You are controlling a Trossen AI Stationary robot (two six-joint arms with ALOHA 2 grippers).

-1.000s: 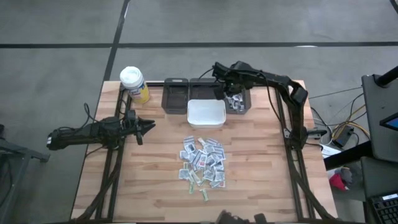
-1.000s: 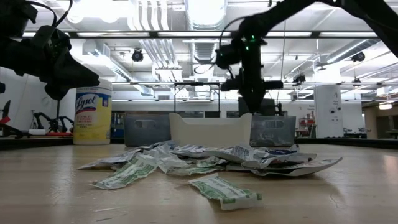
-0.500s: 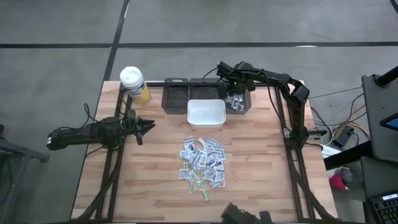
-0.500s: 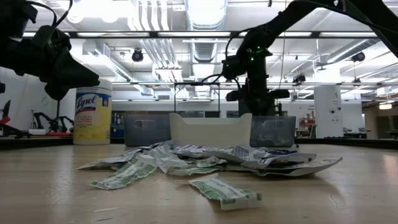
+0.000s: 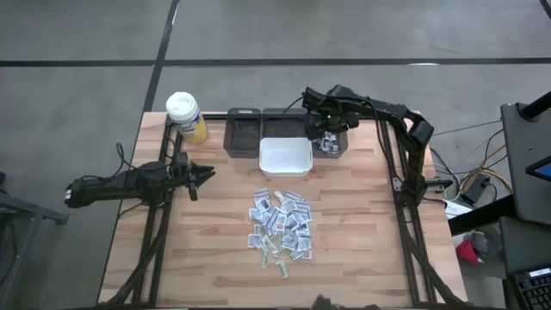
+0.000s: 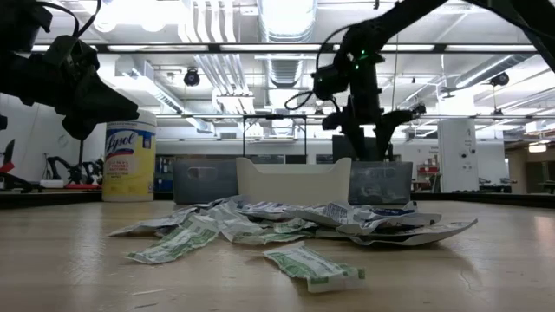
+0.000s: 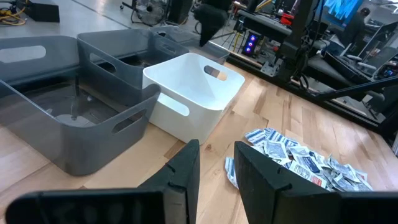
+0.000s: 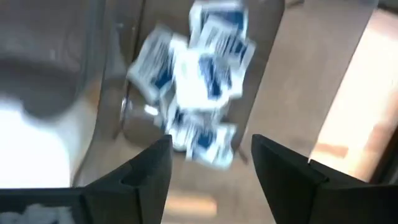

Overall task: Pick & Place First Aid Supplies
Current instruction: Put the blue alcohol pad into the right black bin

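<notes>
My right gripper, upper right of frame, hangs spread and empty over the grey bin; drop step, I judge; next, the packet pile.

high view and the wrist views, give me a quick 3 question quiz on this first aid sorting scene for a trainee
1. True or false: the right gripper hangs over the white bin.
2. Which container already holds blue-printed packets?
A. the white bin
B. the right-hand grey bin
C. the left-hand grey bin
3. Fill in: the loose pile of first aid packets lies on the table on the side of the white bin that faces ____ from the grey bins.

Key
1. False: it hangs over the right-hand grey bin, fingers apart, nothing between them.
2. B
3. away. The left gripper waits beside the table's left edge, clear of the pile.
</notes>
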